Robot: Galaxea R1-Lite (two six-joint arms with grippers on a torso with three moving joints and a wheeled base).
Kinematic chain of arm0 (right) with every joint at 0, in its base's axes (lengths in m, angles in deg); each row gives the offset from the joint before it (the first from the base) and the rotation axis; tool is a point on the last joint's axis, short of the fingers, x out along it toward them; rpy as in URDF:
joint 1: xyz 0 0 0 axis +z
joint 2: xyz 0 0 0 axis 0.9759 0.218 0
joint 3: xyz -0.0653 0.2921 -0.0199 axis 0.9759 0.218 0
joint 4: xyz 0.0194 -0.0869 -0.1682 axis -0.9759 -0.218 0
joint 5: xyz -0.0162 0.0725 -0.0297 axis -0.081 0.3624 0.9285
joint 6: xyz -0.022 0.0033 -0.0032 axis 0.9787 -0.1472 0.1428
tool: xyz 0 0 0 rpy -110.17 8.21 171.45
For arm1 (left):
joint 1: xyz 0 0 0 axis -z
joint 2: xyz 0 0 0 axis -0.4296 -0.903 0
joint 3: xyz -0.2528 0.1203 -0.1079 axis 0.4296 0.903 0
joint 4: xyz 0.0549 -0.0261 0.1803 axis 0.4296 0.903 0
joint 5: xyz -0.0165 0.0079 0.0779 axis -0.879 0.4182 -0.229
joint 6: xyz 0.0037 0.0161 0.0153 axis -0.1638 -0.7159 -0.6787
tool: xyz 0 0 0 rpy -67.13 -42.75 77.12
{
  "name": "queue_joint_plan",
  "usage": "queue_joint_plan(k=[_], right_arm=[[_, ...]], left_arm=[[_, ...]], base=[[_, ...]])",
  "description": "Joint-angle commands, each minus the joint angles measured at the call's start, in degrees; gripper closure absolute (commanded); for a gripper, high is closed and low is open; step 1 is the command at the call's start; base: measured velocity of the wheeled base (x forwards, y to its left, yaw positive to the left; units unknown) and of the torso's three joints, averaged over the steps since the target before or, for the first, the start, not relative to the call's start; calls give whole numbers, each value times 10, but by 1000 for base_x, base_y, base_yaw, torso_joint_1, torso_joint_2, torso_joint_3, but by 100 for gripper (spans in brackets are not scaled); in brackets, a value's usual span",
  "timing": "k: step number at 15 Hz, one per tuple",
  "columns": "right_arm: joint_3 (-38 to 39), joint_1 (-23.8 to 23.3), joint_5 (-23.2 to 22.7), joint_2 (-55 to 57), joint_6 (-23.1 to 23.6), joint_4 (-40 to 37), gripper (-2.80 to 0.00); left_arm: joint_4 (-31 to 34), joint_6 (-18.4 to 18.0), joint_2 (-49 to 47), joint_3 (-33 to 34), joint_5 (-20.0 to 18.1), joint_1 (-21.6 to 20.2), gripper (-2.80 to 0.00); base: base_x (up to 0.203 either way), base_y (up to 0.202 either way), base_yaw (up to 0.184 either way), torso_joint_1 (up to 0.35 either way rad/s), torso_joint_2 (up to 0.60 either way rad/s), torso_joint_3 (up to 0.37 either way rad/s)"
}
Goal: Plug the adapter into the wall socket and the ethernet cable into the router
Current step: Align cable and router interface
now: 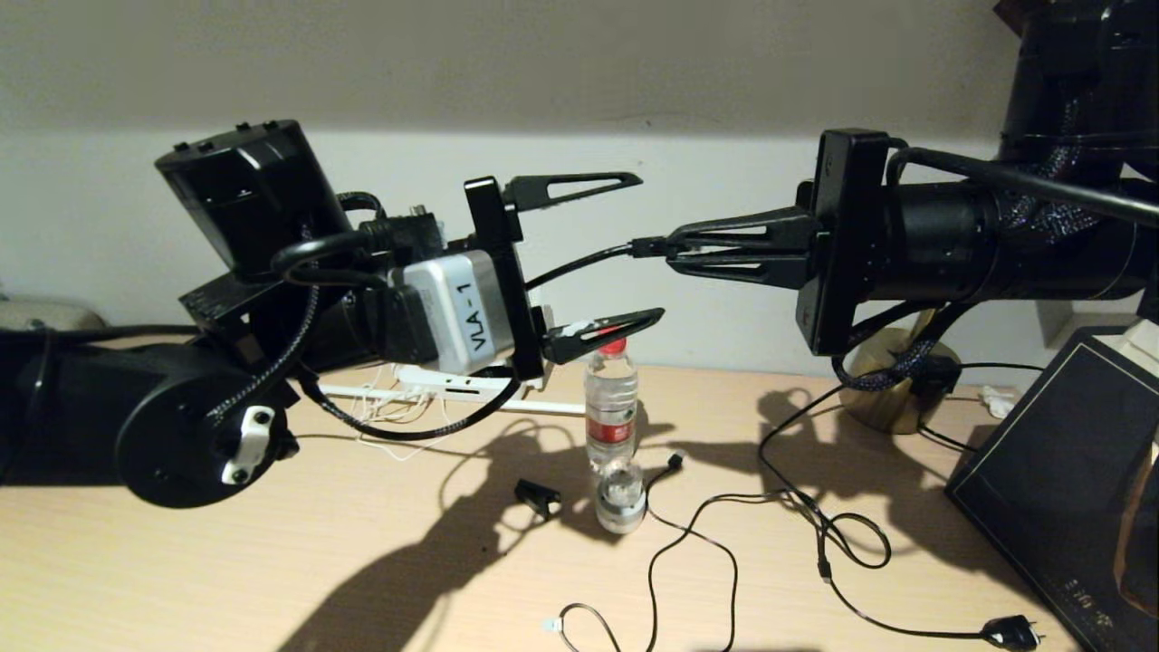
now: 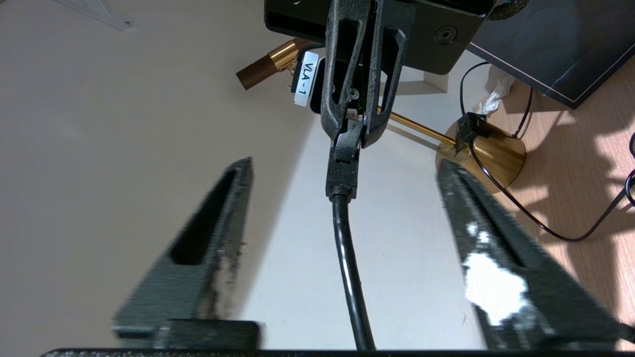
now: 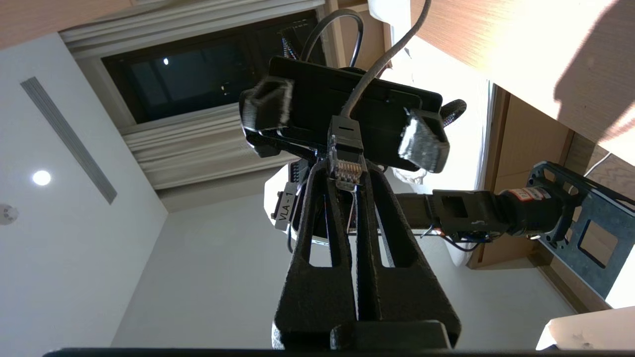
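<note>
Two grippers are facing each other tip to tip above the wooden worktop. The right gripper is reaching in level, its fingers pressed together and clamping the clip plug of the ethernet cable; the plug's clear end with its gold contacts is sitting just inside the fingertips, as the right wrist view shows. From there the black cable is running straight across the gap and passing between the fingers of the left gripper, touching neither. Those left fingers are standing wide apart, one above the cable and one below it, gripping nothing.

Below the fingertips, a clear water bottle with a red cap and red label is standing upright on the worktop, with a thin black cord looping beside it. A brass lamp base is sitting beyond the right gripper, near a dark framed board. The router, adapter and wall socket cannot be made out clearly.
</note>
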Motion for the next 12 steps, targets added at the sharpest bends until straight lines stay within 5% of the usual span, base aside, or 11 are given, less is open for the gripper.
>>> queue_joint_plan(k=[1,5,6,12], right_arm=[[0,1,-3,0,-5,1,0],[1,2,-3,0,-5,1,0],[1,2,-3,0,-5,1,0],[1,2,-3,0,-5,1,0]], left_arm=[[-3,-3,-2,0,-3,0,-280],[-3,-3,-2,1,-3,0,-280],[-4,-3,-4,1,-3,0,0],[-6,0,-6,1,-2,0,0]], base=[[0,0,0,0,0,0],[0,0,0,0,0,0],[0,0,0,0,0,0],[0,0,0,0,0,0]])
